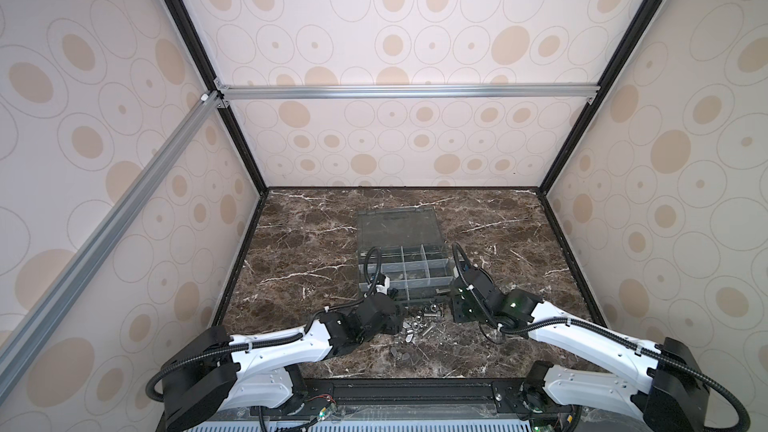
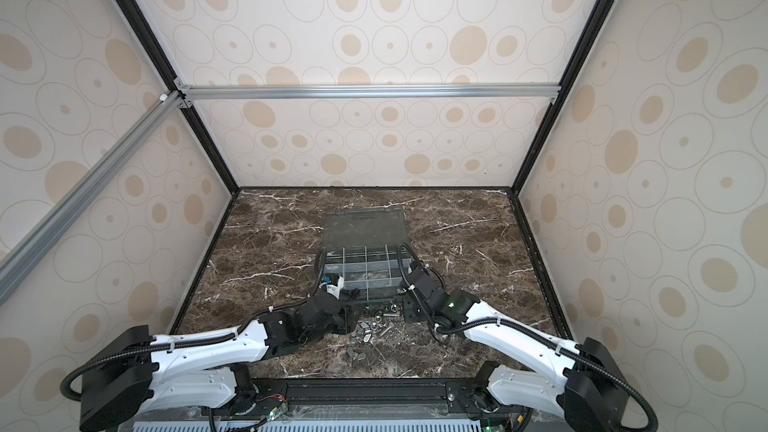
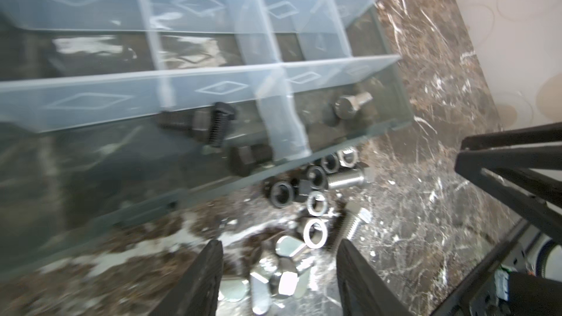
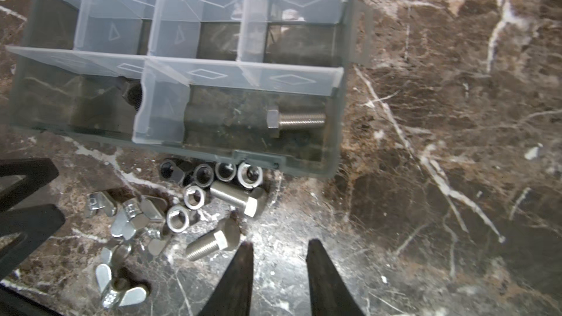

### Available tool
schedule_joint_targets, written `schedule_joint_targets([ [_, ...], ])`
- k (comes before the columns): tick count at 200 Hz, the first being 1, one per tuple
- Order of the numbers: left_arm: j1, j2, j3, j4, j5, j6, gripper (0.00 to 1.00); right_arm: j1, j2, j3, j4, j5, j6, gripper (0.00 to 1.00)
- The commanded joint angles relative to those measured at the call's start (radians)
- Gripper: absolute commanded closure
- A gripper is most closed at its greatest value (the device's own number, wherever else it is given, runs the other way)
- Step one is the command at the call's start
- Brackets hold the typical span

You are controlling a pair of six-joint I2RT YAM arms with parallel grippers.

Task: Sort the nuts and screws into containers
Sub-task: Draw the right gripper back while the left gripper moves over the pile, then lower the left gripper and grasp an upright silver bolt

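- The left gripper [image 3: 278, 244] hovers low over the loose heap with its jaws apart and empty, pale winged pieces under the gap.
- The right gripper [image 4: 280, 244] is narrowly parted and holds nothing. It sits just beside the heap.
- The screws [image 4: 209, 244] and nuts [image 4: 178, 218] lie mixed on the desk [image 1: 498, 234], near the middle of its front edge and against the box's front wall.
- In the containers [image 4: 240, 77], one silver bolt [image 4: 296, 120] sits in a front compartment, with dark bolts [image 3: 217, 124] in the next.
- I'd take one piece from the heap's fringe and close squarely across it, so its neighbours aren't dragged along.
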Motion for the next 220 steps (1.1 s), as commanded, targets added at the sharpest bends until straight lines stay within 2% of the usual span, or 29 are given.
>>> schedule_joint_targets([
  [1,-0.035,0.083,0.091,0.027,0.03,0.062,0.4,-0.022,-0.069,-0.035,-0.057,0.047,0.037,0.66],
  [46,-0.102,0.27,0.234,0.012,0.081,0.136,0.4,-0.062,-0.188,-0.079,-0.125,0.065,0.049,0.66],
  [85,-0.15,0.391,0.327,-0.047,0.077,0.162,0.4,-0.077,-0.251,-0.105,-0.154,0.068,0.064,0.66],
  [220,-0.181,0.522,0.433,-0.163,0.071,0.218,0.4,-0.079,-0.279,-0.124,-0.167,0.067,0.072,0.66],
])
